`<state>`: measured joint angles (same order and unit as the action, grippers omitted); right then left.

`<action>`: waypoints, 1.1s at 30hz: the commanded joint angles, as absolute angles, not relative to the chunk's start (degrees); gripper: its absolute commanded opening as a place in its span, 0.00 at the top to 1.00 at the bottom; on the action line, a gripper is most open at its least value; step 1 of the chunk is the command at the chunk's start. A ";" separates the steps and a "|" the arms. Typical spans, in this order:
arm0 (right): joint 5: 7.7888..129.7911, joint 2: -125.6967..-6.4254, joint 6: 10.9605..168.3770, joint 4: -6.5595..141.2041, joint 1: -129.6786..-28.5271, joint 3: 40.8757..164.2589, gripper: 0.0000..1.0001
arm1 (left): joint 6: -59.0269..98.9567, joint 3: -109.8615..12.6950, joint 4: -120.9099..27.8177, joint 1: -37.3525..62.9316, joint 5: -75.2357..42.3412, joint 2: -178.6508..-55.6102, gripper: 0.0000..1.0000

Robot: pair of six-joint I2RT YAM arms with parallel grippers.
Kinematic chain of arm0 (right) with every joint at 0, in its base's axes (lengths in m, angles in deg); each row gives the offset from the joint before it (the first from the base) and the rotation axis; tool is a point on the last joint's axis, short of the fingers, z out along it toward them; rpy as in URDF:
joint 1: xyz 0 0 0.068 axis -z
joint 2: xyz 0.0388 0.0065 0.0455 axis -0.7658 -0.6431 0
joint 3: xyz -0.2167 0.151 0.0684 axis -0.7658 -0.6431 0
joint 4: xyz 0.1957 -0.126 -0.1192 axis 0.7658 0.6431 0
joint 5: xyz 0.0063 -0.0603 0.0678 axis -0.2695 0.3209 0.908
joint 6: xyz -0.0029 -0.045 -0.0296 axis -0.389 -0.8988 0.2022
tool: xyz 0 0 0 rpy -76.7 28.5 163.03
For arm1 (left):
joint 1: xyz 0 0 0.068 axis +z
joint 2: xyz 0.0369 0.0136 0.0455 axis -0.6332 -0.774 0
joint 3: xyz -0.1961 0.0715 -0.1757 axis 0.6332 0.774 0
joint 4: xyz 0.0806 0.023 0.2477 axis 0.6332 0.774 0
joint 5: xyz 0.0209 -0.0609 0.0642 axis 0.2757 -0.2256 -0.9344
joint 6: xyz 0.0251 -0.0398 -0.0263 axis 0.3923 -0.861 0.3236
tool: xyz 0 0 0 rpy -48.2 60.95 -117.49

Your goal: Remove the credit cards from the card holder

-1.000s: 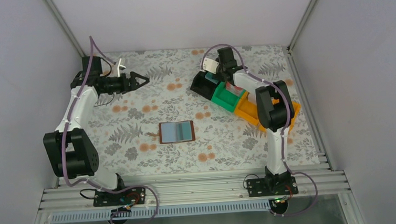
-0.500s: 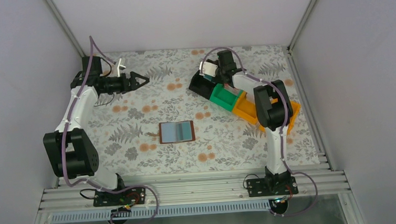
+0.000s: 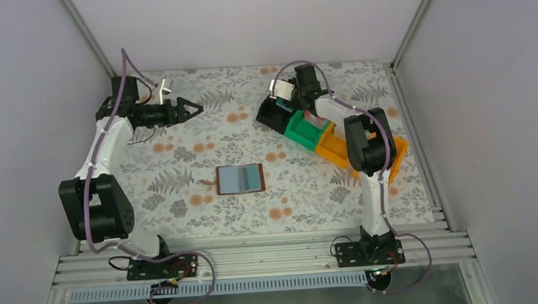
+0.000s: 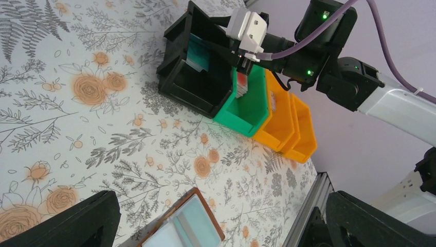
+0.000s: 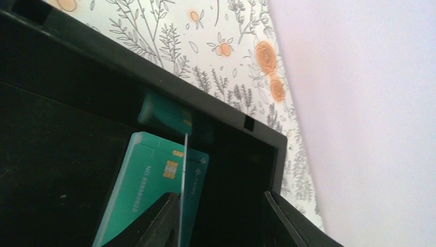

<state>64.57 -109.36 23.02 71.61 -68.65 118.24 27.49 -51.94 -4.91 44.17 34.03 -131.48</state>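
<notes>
Left arm sat folded at the far left, wrist level, left gripper [image 3: 193, 110] pointing right, jaws spread wide. Right arm was stretched toward the far right, wrist pitched down, right gripper [image 5: 217, 200] jaws partly apart.

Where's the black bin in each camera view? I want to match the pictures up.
Top external: the black bin is right of centre towards the far edge, at the left end of the bin row, next to the green bin.
Left wrist: upper centre, the green bin at its right.
Right wrist: fills the left and bottom, rim running diagonally.
Shared landmark: the teal card leaning inside it, clear in both wrist views.
</notes>
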 commanded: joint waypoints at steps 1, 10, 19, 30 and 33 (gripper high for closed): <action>67.07 -109.08 22.72 78.44 -68.66 118.96 0.53 | 28.56 -53.34 -5.20 44.56 35.62 -131.80 0.00; 65.88 -110.97 29.21 80.53 -69.01 124.56 0.35 | 28.85 -53.51 -4.97 44.62 36.06 -131.26 0.00; 79.00 -108.92 48.13 94.33 -69.00 140.11 0.36 | 29.57 -52.39 -5.48 44.64 34.79 -130.45 0.00; 73.78 -113.15 67.83 109.20 -71.51 145.17 0.81 | 29.95 -52.23 -5.81 44.74 34.90 -129.86 0.00; 68.97 -117.35 67.30 113.89 -72.65 148.93 0.93 | 29.90 -51.45 -6.70 44.66 33.85 -129.66 0.00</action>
<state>75.43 -112.00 64.05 104.77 -70.40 144.56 28.58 -51.94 -5.00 44.33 34.21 -131.44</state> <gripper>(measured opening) 0.118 0.998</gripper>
